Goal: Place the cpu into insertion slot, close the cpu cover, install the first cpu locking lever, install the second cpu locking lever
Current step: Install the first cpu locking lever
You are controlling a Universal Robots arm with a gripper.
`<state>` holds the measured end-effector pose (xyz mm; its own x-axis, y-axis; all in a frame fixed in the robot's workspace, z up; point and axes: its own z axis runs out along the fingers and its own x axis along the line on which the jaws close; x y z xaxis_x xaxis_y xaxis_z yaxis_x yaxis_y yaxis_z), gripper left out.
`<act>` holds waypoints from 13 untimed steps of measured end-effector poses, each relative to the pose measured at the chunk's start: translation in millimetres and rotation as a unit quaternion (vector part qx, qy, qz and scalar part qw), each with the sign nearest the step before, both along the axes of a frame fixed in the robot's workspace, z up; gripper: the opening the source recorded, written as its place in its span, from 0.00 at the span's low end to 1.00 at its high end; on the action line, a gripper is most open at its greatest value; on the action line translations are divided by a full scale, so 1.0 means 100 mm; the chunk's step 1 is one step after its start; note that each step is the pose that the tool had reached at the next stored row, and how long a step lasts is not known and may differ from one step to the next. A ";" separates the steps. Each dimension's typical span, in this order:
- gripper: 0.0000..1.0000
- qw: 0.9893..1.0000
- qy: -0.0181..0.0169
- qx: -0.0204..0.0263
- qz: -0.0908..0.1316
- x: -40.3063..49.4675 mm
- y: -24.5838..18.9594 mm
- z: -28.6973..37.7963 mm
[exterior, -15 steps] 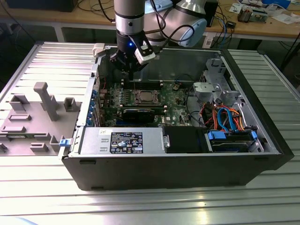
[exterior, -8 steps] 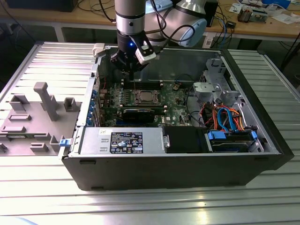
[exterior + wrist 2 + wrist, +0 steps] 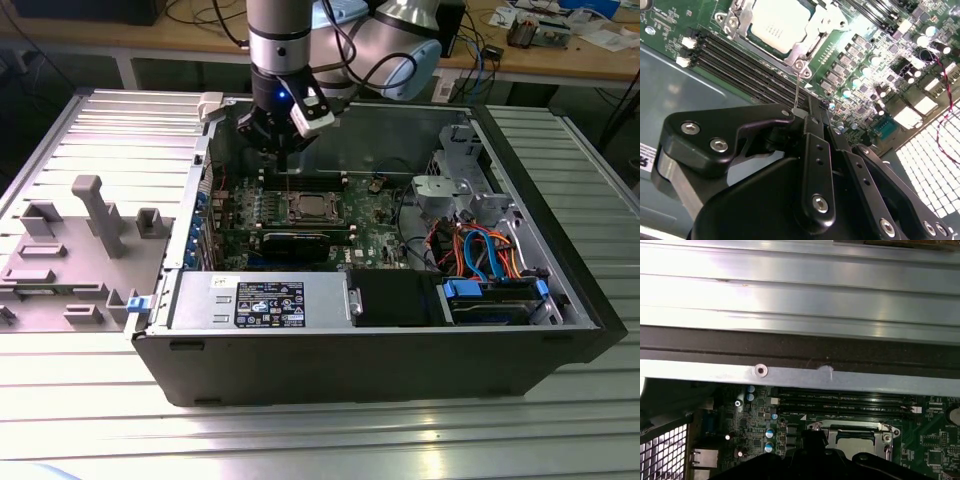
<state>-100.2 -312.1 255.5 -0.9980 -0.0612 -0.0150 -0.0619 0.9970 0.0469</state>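
While the gripper (image 3: pixel 283 140) is hovering over the open computer case (image 3: pixel 300 350), fingers drawn together around a thin wire lever (image 3: pixel 796 90), the cpu (image 3: pixel 781 22) is sitting in the insertion slot (image 3: pixel 312 209) with the cpu cover (image 3: pixel 805 42) lying closed over its edges. Judging by this, seating and covering are finished, and lever locking is under way.

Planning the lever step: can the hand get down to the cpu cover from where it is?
Probably yes. The hand hangs above the cpu cover inside the open case, with nothing between them.
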 end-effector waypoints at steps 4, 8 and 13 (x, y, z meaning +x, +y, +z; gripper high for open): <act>0.11 1.000 0.000 0.000 0.000 0.038 0.000 -0.001; 0.11 1.000 0.000 0.000 0.000 0.111 0.000 -0.001; 0.11 1.000 0.000 0.000 -0.001 0.119 0.000 -0.002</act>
<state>-88.3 -312.2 255.3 -0.9981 -0.0602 -0.0151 -0.0608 0.9971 0.0466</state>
